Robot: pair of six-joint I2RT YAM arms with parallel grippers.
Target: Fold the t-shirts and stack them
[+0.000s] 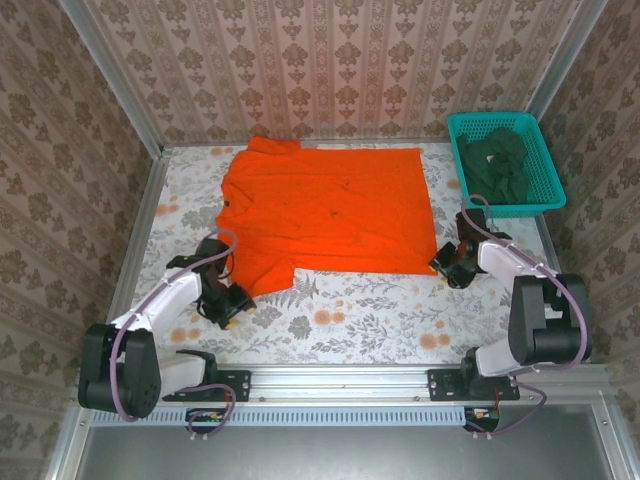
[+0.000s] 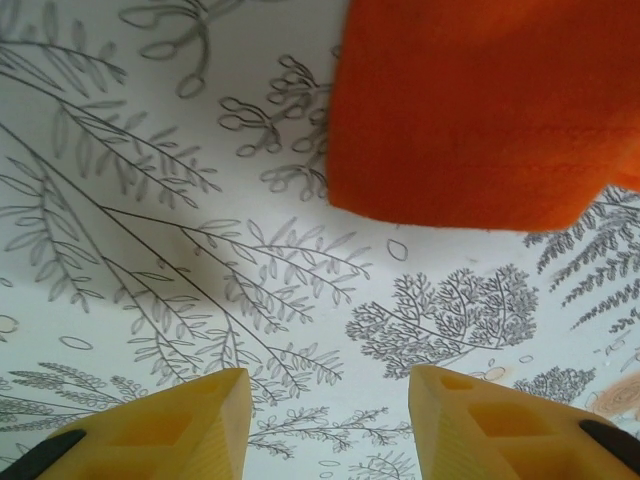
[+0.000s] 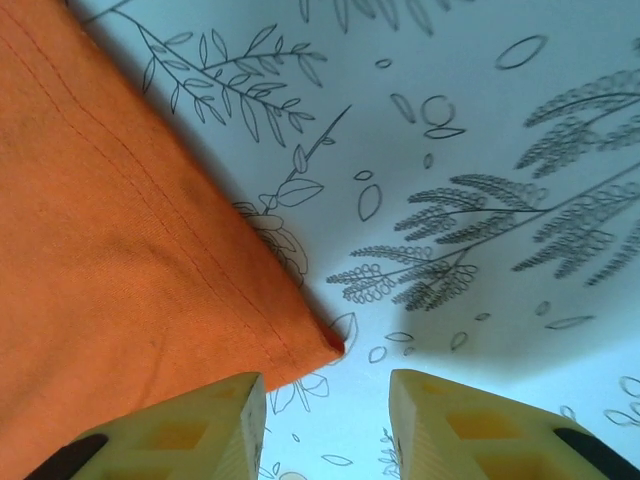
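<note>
Left gripper (image 1: 232, 305): low over the flower-printed table cover (image 1: 350, 310), its yellow fingers (image 2: 170, 425) apart with nothing between them. They face the loose end of a sleeve, apparently lined up for a pinch.

Bright orange fabric t-shirt (image 1: 330, 205): spread flat and unfolded across the middle of the table, collar toward the left. It seems laid open so that both near corners can be reached at once.

Right gripper (image 1: 452, 265): down at the shirt's near right hem corner. Its pale fingers (image 3: 190, 430) stand apart, the stitched corner just ahead of the gap and not yet clamped.

Teal plastic mesh basket (image 1: 505, 118): at the far right corner, well apart from the orange shirt.

Dark green t-shirts (image 1: 497, 160): heaped crumpled inside the basket, likely waiting their turn.

Progress: folding looks barely begun, with nothing stacked.
</note>
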